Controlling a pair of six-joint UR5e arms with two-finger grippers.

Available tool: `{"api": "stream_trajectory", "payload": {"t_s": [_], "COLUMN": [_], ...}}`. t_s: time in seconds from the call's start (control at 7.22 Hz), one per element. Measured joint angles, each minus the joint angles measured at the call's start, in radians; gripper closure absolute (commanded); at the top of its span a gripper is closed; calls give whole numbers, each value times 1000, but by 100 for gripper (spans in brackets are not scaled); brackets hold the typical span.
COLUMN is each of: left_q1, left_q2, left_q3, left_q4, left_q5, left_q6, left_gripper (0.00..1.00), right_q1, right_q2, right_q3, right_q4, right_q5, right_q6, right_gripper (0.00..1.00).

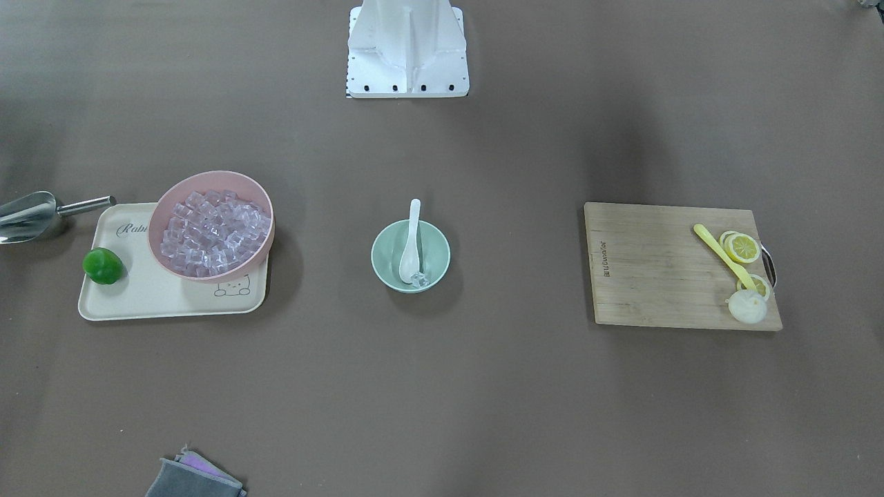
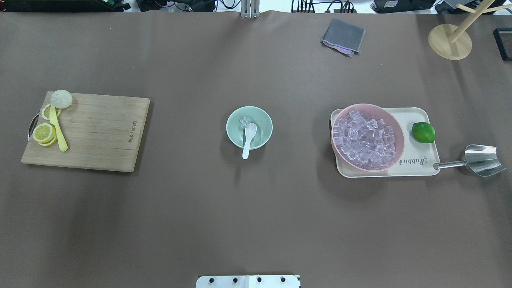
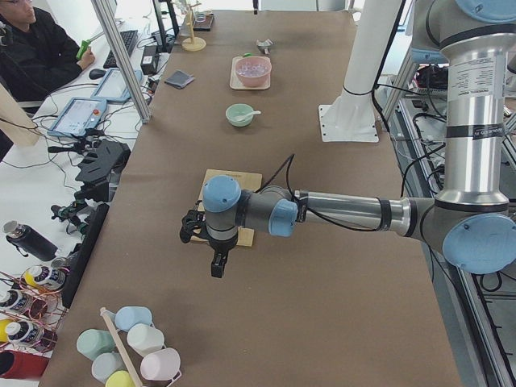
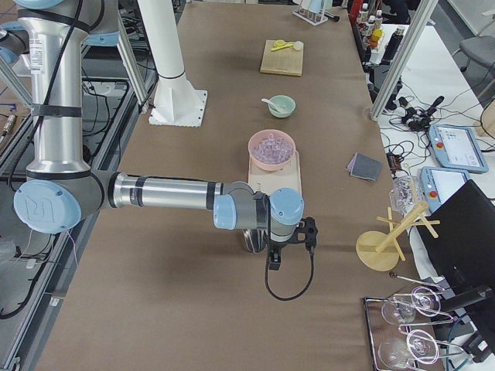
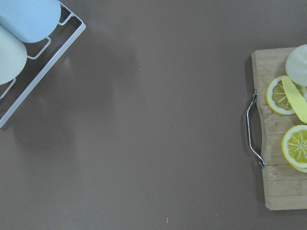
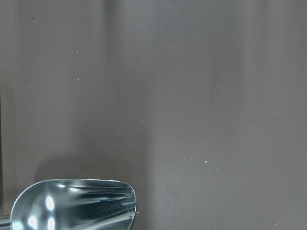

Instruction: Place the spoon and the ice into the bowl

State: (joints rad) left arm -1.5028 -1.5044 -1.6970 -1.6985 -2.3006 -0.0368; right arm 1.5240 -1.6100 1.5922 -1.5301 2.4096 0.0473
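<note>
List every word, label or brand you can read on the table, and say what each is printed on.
"Rabbit": script lettering on the cream tray, readable in the overhead view; the pink bowl hides part of it in the front-facing view.
Wooden cutting board: a small brand mark near one edge, too small to read.
No other text is legible.

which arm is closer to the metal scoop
Right. The right pincer hangs just beside the scoop; the left pincer is at the table's other end, by the cutting board.
</note>
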Motion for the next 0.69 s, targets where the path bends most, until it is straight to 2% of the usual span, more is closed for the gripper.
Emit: {"api": "stream_trajectory", "payload": {"t_s": [0.69], "left_q1": [1], "left_q2": [-10], "left_q3": [17], "left_q4": [-4], "left_q5": [0], "left_q6": [0], "left_gripper": [2], "right_q1": [5], "right_q2": [22], "right_q3": [17], "right_q4": [-65], "right_q5": [-9], "right_q6": [-1], "right_gripper": [0]}}
